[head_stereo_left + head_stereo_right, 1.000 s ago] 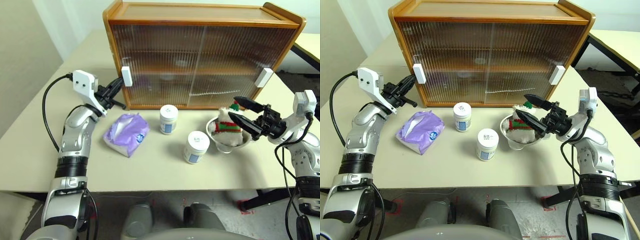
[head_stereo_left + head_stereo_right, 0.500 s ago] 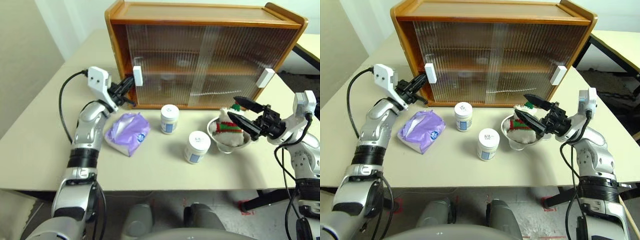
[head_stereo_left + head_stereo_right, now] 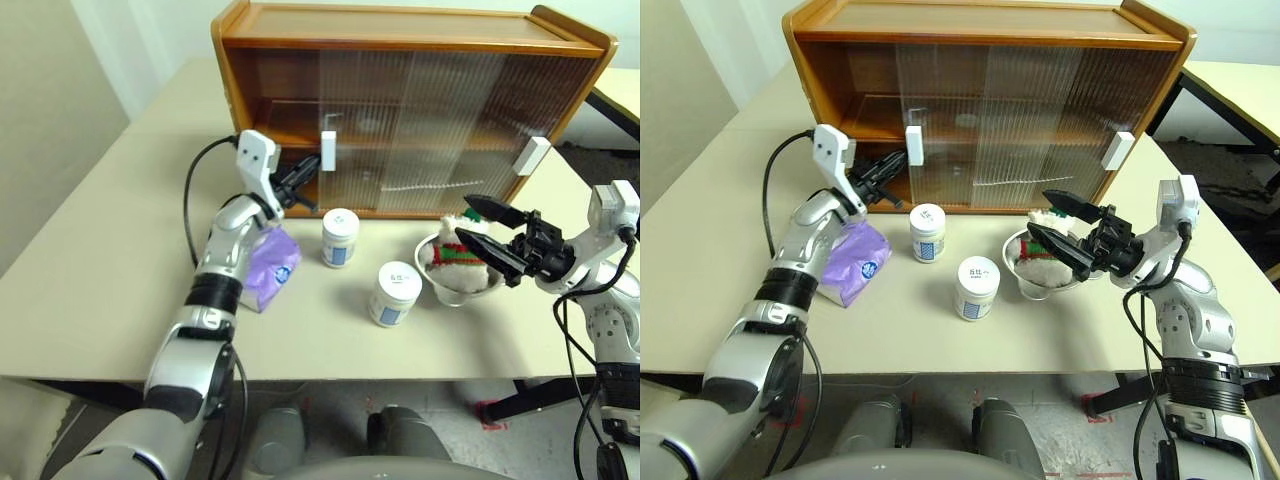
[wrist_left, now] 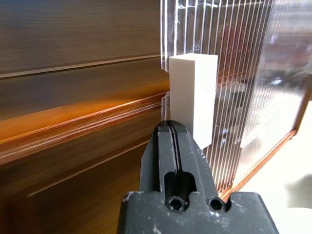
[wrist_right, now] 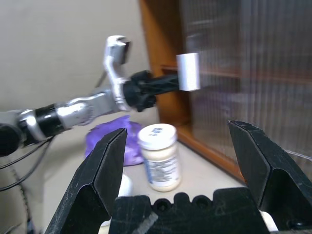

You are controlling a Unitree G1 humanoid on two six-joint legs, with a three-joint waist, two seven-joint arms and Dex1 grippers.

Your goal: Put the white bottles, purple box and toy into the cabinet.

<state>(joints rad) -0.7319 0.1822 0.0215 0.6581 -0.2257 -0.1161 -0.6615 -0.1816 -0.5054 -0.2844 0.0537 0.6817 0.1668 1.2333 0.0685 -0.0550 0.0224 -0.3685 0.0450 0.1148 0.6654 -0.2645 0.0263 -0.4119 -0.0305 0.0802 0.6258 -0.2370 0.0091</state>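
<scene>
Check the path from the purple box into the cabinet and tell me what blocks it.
The left arm blocks it. The left door is pushed aside, leaving the cabinet open at its left end, straight behind the purple box. The shut left hand at the door's white handle stands in front of that opening.

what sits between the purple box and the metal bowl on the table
Both white bottles stand between the purple box and the metal bowl, as the left eye view shows; bare table surrounds them.
</scene>
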